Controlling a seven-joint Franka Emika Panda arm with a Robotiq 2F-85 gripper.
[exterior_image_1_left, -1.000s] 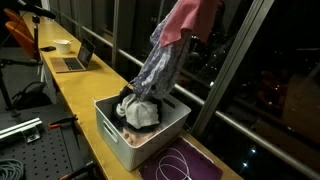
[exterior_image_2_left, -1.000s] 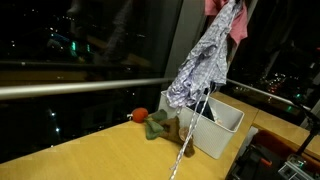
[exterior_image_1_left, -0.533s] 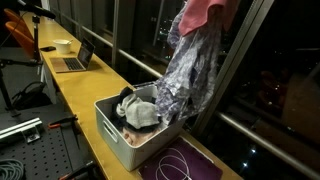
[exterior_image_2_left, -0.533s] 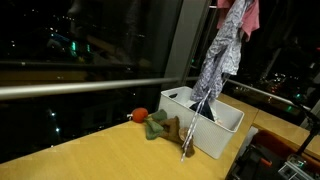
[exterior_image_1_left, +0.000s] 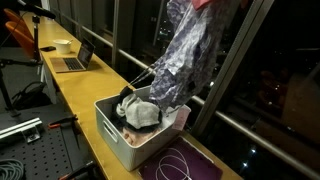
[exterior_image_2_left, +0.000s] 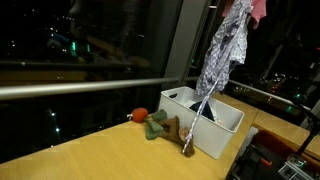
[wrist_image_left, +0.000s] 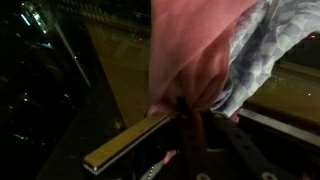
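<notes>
- In the wrist view, the pincer (wrist_image_left: 190, 112) is seen with its fingers brought together and clamped on a bunched fold of a pink cloth (wrist_image_left: 195, 50).
- A grey patterned garment (wrist_image_left: 275, 40) is gathered into the same bunch, just beside the pink cloth and touching it at the fingers.
- The pincer itself is cut off by the top edge of both exterior views; only the hanging fabric is shown there.
- In an exterior view the patterned garment (exterior_image_1_left: 190, 55) is seen hanging down from the pincer in a long drape, with the pink cloth (exterior_image_1_left: 207, 4) at its very top.
- The lower end of the garment is hanging free above a white bin (exterior_image_1_left: 118, 135), well below the pincer.
- The bin is stood on a long wooden desk (exterior_image_1_left: 85, 95) that runs along the window, and a heap of pale clothes (exterior_image_1_left: 142, 114) is lain inside it.
- In an exterior view the garment (exterior_image_2_left: 226, 50) is shown raised above the bin (exterior_image_2_left: 222, 135), and a thin white cord (exterior_image_2_left: 193, 125) is trailed from it down past the bin's outer wall.
- An orange ball (exterior_image_2_left: 139, 115) and a green plush toy (exterior_image_2_left: 160, 126) are lain on the desk just beside the bin.
- A purple mat (exterior_image_1_left: 195, 168) is placed at the near end of the desk, and a laptop (exterior_image_1_left: 72, 60) is set well apart toward the far end.
</notes>
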